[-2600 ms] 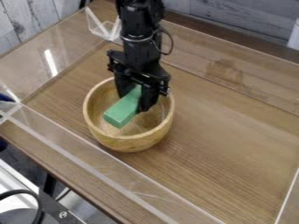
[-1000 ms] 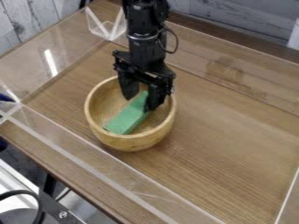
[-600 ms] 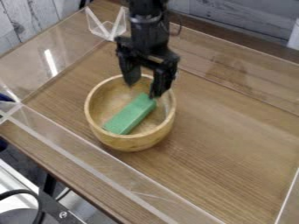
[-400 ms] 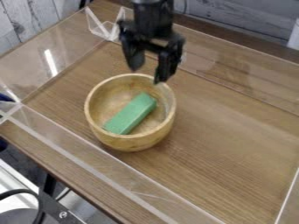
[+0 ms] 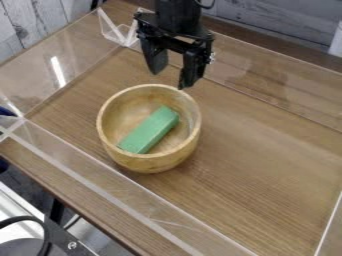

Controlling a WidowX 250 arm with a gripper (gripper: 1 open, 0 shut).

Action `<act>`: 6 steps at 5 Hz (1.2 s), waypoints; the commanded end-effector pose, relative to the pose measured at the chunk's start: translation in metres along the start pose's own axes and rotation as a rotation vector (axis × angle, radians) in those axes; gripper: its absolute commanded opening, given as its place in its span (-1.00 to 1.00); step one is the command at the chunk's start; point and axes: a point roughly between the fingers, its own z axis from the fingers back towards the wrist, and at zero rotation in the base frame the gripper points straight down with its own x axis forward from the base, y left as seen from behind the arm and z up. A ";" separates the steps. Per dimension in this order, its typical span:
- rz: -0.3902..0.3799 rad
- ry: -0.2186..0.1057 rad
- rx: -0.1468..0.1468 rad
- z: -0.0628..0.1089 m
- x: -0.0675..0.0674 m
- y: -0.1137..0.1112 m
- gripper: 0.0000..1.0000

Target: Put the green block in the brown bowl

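Fingers (image 5: 175,76) withdrawn, now beyond green block (image 5: 150,131).

Black robot arm (image 5: 171,18) cut off by the top edge, black cable (image 5: 30,222) cut off at the lower left, light wooden table (image 5: 254,140) running past the right edge, floor of the round light-brown wooden bowl (image 5: 144,130) partly hidden beneath the green rectangular block (image 5: 150,131)

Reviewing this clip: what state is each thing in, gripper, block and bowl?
Gripper: open, raised off the block, nothing between its fingers
Green block: lying inside the bowl, released
Brown bowl: upright on the table, holding the block
Table: bears the bowl
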 end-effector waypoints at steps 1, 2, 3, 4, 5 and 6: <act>-0.008 -0.044 0.017 0.007 0.006 0.000 1.00; -0.006 -0.040 0.020 0.001 0.008 0.000 1.00; -0.007 -0.037 0.022 -0.004 0.008 0.000 1.00; -0.029 -0.041 0.012 -0.005 0.012 -0.017 1.00; -0.053 -0.048 0.004 -0.008 0.021 -0.040 1.00; -0.076 -0.059 -0.006 -0.014 0.030 -0.071 1.00</act>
